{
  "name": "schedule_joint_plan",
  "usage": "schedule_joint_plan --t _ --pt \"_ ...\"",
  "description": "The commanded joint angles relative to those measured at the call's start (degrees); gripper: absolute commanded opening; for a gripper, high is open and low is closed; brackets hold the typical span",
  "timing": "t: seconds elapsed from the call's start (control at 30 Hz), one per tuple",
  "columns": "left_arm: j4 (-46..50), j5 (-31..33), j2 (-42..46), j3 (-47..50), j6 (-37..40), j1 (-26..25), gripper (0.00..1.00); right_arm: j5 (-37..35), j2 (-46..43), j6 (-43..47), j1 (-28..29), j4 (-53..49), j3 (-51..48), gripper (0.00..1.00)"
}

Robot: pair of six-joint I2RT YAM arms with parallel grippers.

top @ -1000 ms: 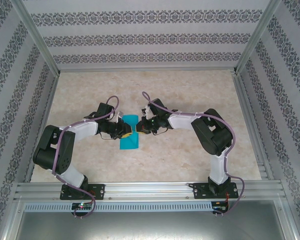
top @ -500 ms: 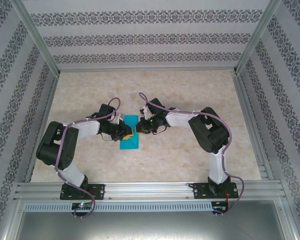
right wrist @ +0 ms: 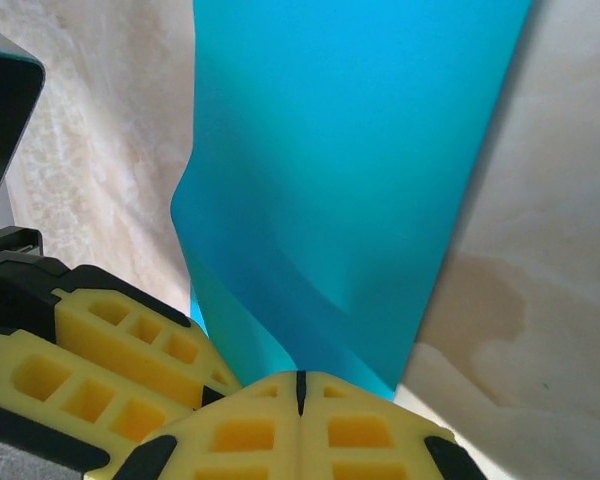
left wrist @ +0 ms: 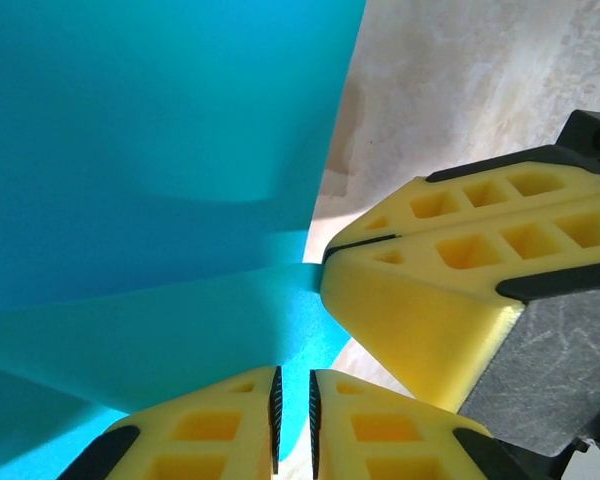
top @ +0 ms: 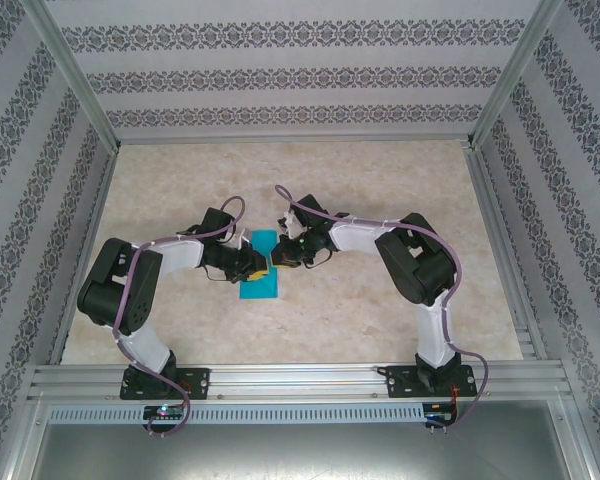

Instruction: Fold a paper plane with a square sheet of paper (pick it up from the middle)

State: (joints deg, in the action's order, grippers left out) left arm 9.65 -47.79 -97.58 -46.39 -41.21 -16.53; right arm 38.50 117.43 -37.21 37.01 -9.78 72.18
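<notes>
Left jaws part open, right jaws pinch square sheet of paper (top: 259, 288).

Three cameras: one high and wide, two close at the wrists

The top external camera looks down from above and behind the arm bases, taking in the whole table (top: 380, 180). Each wrist camera faces along its own fingers, very near the teal sheet of paper (top: 261, 288). The left wrist view looks past the left claw (left wrist: 292, 385) and the right past the right claw (right wrist: 301, 380). Each catches the other's claw, and all three share the sheet.

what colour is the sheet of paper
The square sheet of paper is plain teal-blue, with no pattern. The right wrist view shows it best.
</notes>
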Motion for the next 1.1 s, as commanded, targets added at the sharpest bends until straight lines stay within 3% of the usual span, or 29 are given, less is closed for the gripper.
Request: schedule_joint_plan --t 0.0,0.57,0.87,1.07 --pt "1.0 -0.7 -1.0 -1.4 0.6 -0.8 0.19 -0.7 1.4 1.4 0.3 -1.3 2.1 0.03" --pt "2.0 -0.1 -1.3 -1.9 1.0 -1.5 0.16 -2.0 2.2 2.3 0.1 -2.8 3.4 0.02" --pt "6.7 9.2 3.8 -2.0 1.4 -1.5 0.10 -2.2 2.1 2.5 0.1 -3.3 3.1 0.02" --pt "3.1 6.2 3.2 -0.4 -0.1 -1.9 0.09 -2.2 2.7 2.6 0.1 -3.4 3.5 0.02"
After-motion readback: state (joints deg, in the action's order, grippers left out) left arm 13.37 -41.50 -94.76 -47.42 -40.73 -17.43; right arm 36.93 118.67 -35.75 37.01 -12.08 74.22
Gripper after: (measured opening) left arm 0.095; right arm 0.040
